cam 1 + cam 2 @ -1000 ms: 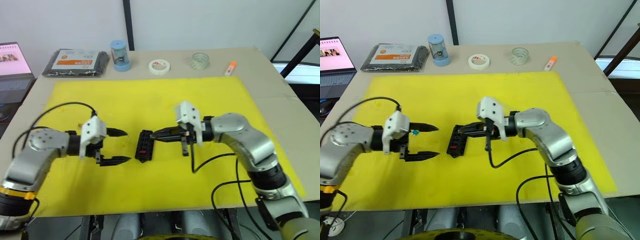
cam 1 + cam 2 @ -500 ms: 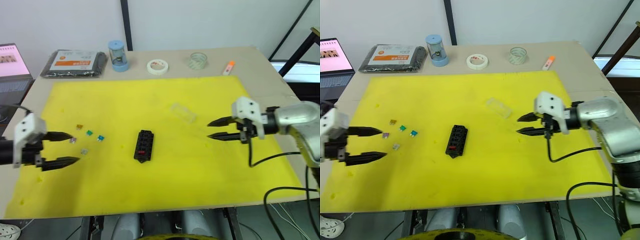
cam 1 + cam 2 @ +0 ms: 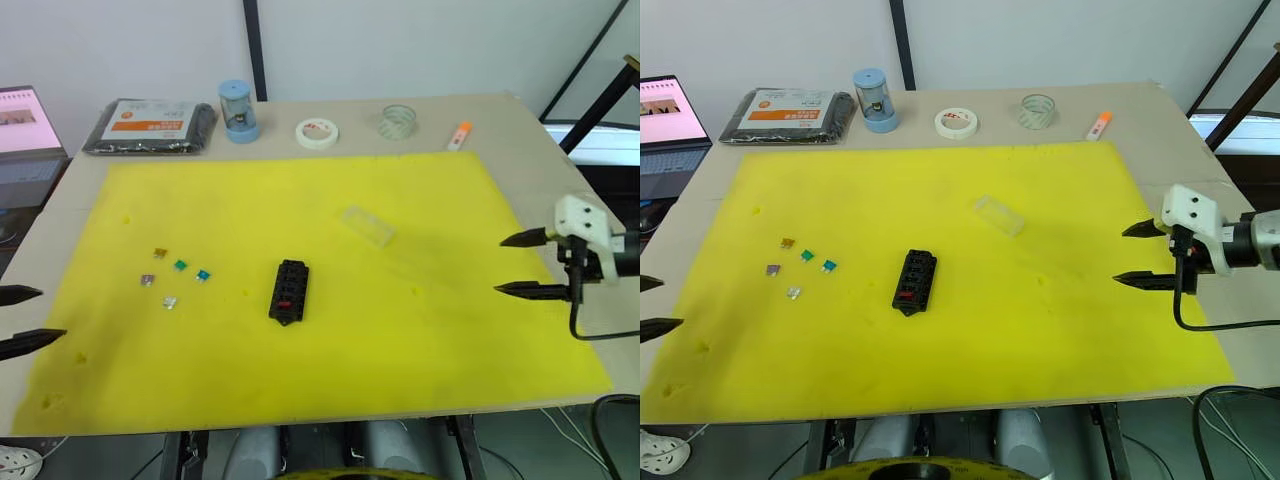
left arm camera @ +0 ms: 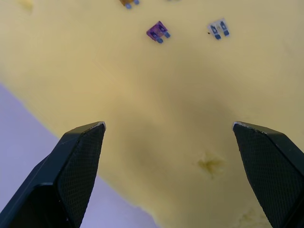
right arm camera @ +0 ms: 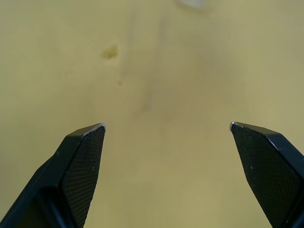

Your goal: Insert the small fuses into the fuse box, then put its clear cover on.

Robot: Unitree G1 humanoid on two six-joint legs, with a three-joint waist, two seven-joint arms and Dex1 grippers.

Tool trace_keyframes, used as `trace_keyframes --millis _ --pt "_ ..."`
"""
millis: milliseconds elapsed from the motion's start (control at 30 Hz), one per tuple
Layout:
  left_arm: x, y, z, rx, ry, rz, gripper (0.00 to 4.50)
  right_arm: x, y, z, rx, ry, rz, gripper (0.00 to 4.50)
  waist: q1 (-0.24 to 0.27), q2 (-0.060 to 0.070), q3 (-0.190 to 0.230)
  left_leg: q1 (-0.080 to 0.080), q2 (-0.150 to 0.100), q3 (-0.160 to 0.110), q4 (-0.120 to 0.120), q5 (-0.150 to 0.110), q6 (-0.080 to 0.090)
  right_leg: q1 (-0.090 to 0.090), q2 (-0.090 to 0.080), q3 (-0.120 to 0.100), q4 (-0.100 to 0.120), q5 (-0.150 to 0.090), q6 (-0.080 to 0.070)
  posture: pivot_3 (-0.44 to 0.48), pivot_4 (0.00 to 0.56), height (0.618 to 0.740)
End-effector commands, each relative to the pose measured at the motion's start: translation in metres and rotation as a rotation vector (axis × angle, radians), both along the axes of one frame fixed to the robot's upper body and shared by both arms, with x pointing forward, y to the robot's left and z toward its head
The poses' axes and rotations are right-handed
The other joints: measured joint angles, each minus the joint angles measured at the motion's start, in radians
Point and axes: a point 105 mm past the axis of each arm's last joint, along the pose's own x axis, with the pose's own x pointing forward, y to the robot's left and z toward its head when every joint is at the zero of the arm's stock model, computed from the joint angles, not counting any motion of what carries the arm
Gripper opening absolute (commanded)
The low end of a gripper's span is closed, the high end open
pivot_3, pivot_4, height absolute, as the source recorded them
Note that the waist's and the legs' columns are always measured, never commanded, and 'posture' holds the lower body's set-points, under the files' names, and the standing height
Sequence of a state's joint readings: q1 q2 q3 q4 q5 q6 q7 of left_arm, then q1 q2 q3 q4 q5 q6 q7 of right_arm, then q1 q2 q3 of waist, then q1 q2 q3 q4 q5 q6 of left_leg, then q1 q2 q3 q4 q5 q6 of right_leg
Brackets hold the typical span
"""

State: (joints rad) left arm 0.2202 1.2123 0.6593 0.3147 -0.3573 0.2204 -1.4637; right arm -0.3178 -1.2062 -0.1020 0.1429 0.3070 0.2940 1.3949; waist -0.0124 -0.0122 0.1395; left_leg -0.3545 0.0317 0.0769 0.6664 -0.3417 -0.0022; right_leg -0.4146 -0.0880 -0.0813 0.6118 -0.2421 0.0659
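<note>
The fuse box point(image 3: 288, 292) lies mid-mat on the yellow mat point(image 3: 300, 380), one red fuse in its slots. Loose small fuses point(image 3: 175, 278) sit to its left; the clear cover point(image 3: 367, 225) lies far-right of it. Left gripper point(image 3: 20, 320) and right gripper point(image 3: 522, 265) hover at opposite mat edges, jaws spread, empty.

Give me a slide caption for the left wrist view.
Open left gripper over yellow mat, near purple fuse and clear fuse.

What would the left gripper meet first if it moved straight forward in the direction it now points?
Probably the mat, short of the loose fuses: the open left gripper points down across bare yellow mat toward the purple fuse and the clear fuse. Its height above the mat is unclear.
</note>
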Motion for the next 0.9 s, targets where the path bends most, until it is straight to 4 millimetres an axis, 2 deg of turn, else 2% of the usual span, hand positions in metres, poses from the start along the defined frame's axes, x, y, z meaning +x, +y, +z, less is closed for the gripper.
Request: trace_keyframes --millis 33,167,300,367,567,733,900 --pt "0.006 -0.002 0.010 0.022 -0.033 -0.024 4.50 0.005 0.004 0.022 0.003 -0.098 0.015 4.47 0.000 0.000 0.000 0.000 0.000 0.000 0.000 0.000 0.000 0.000 0.000 0.000 0.000 0.000 0.000 0.000 0.150 0.740" --pt "0.016 -0.009 0.005 -0.012 -0.041 -0.041 4.50 0.008 0.039 0.034 0.091 -0.141 0.100 4.47 -0.004 0.000 0.000 0.000 0.000 0.000 0.000 0.000 0.000 0.000 0.000 0.000 0.001 0.000 0.000 0.000 0.150 0.740" --pt "0.031 -0.013 -0.008 -0.145 -0.007 -0.006 4.50 0.008 0.101 0.050 0.232 -0.169 0.254 4.47 -0.003 0.001 0.000 0.000 0.001 0.000 0.000 0.000 0.000 -0.001 0.001 0.000 0.001 0.000 0.000 0.000 0.150 0.740" --pt "0.037 -0.015 -0.016 -0.243 0.030 0.024 4.50 0.004 0.135 0.058 0.307 -0.170 0.341 4.47 -0.003 0.000 0.000 0.000 0.000 0.000 0.000 0.000 0.000 -0.001 0.001 0.000 0.001 0.000 0.000 0.000 0.150 0.740" --pt "0.056 -0.031 -0.030 -0.618 0.148 0.128 4.50 -0.004 0.214 0.068 0.383 -0.212 0.562 4.47 0.002 -0.003 -0.002 -0.003 -0.001 0.001 0.000 0.003 -0.005 -0.002 0.002 -0.001 0.004 0.000 0.000 0.000 0.150 0.740" --pt "0.060 -0.032 -0.045 -0.758 0.237 0.229 4.50 -0.007 0.250 0.068 0.360 -0.248 0.668 4.47 -0.001 -0.004 -0.003 -0.003 -0.002 0.001 0.001 0.003 -0.005 -0.002 0.001 -0.001 0.004 0.000 0.000 0.000 0.150 0.740" --pt "0.065 -0.031 -0.056 -0.860 0.268 0.317 4.50 -0.007 0.266 0.067 0.337 -0.280 0.730 4.47 -0.001 -0.004 -0.003 -0.002 -0.002 0.001 0.001 0.003 -0.006 -0.002 0.001 -0.001 0.005 0.000 0.000 0.000 0.150 0.740"
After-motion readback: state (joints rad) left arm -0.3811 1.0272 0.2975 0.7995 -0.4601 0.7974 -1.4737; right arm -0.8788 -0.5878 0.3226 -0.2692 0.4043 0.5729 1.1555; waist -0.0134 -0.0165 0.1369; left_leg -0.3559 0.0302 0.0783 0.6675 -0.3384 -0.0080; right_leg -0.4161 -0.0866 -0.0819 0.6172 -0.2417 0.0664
